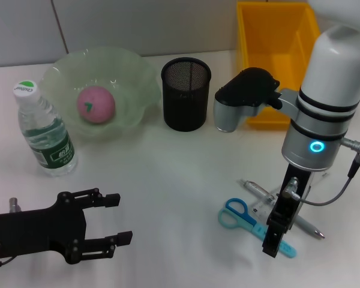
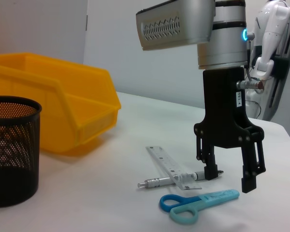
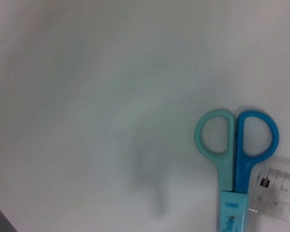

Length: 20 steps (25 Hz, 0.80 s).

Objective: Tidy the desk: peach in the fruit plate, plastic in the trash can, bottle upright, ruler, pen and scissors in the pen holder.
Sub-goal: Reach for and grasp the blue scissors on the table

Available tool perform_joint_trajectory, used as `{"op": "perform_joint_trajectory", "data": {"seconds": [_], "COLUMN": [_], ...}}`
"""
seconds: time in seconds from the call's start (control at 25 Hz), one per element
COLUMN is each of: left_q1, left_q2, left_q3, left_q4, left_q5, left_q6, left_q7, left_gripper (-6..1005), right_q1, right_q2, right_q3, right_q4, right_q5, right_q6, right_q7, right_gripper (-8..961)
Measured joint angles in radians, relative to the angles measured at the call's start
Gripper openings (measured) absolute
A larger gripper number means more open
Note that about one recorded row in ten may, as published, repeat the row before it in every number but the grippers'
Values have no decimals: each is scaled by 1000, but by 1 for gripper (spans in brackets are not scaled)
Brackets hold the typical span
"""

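right gripper: fingers spread, empty | small light-blue plastic scissors flat on white desk, directly beneath it, blade cover between the fingertips, long axis crossing the gap | left gripper open, well apart

Head camera looks forward and down over the whole table, both arms in shot. Left wrist camera sits low near the tabletop, facing sideways across it at the right pincer, with the scissors close. Right wrist camera stares straight down, very near the scissors' handle loops — a patch all three views share.
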Motion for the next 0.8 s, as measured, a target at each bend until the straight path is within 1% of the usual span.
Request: {"op": "perform_joint_trajectory", "data": {"seconds": [0.4, 0.6, 0.8], "left_q1": [-2, -4, -6], "left_q2": [0, 0, 0], "left_q3": [0, 0, 0], "left_q4": [0, 0, 0], "left_q5": [0, 0, 0], "left_q6": [-2, -2, -2], "left_q7": [0, 0, 0], "left_gripper": [758, 757, 754], "right_q1": [2, 7, 11], "right_q2": [0, 2, 2], "right_q3": [-14, -60, -70], "right_q4": [4, 4, 5], "right_q5": [2, 22, 24], "right_q6": [10, 14, 16], "right_q7": [-9, -13, -21], "right_gripper": [721, 722, 722]}}
